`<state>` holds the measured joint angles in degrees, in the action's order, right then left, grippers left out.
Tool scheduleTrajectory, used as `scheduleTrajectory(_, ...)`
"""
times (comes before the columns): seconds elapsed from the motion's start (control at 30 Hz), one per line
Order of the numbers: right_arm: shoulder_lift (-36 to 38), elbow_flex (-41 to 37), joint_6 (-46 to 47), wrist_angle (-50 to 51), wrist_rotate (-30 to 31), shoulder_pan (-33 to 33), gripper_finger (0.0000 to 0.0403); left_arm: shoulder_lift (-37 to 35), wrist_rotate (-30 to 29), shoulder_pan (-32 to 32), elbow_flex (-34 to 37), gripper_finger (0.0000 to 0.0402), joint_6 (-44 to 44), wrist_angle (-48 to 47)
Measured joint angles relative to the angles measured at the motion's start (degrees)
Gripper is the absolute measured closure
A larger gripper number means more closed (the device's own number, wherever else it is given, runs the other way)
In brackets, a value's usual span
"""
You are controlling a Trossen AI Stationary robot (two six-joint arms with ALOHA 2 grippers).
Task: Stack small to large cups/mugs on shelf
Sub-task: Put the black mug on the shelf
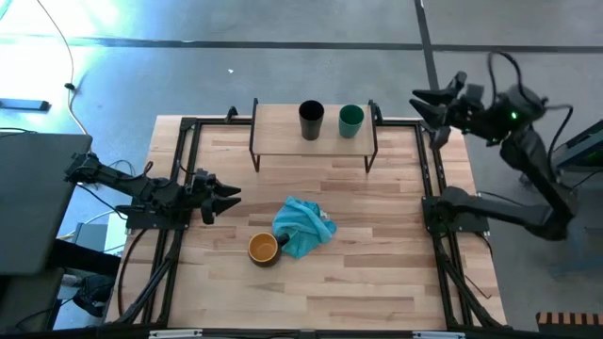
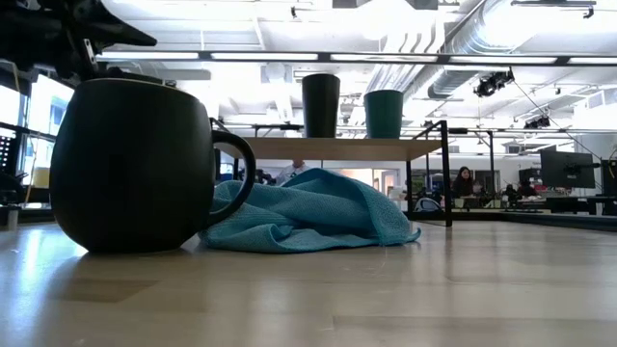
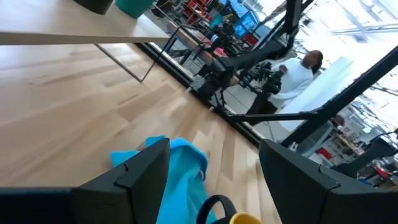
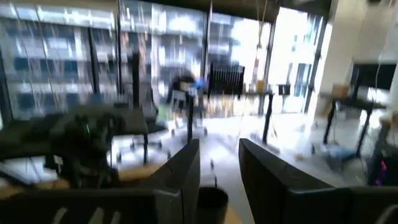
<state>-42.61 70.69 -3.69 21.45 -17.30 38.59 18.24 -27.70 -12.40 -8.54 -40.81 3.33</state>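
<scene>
The light-wood shelf (image 1: 316, 141) stands on black legs at the table's far side. On it the black cup (image 1: 311, 120) and the green cup (image 1: 351, 120) stand upright side by side. The dark mug (image 1: 264, 249) with the yellow-orange inside stands on its base on the table, its handle (image 2: 236, 173) toward the crumpled teal cloth (image 1: 303, 226). My left gripper (image 1: 231, 196) is open, above the table to the left of the cloth; in its wrist view (image 3: 214, 168) the cloth and the mug's handle show between its fingers. My right gripper (image 1: 419, 104) is open and hovers off the shelf's right end.
The teal cloth (image 2: 318, 217) lies between the mug (image 2: 135, 164) and the shelf (image 2: 337, 146). Black frame rails (image 1: 179, 188) run along the table's left and right edges. Bare wood shows on the table's near and right parts. People sit in the room beyond the table.
</scene>
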Motion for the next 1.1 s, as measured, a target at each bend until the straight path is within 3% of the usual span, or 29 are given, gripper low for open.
scheduleTrajectory(0.23,8.5,-15.6,8.3,-17.8,-0.4,0.0,0.0299,0.0,-1.3,0.0,0.0,0.0165,0.5,-0.2)
scheduleTrajectory(0.43,12.3,-27.4,16.1,-29.8,-4.5,-0.4,0.0299,0.0,-1.1,0.0,0.0,0.0165,-0.1,0.4)
scheduleTrajectory(0.67,14.3,-37.8,19.9,-43.9,-5.9,-5.1,0.0299,0.0,4.8,0.0,0.0,0.0165,-2.2,4.0)
scheduleTrajectory(0.9,14.2,-41.6,20.4,-47.4,-5.9,-8.9,0.0299,1.7,8.7,0.0,0.0,0.0165,-5.8,9.5)
scheduleTrajectory(1.1,14.2,-41.6,20.2,-44.2,-5.3,-10.7,0.0299,10.1,12.8,0.0,0.0,0.0165,-6.0,19.0)
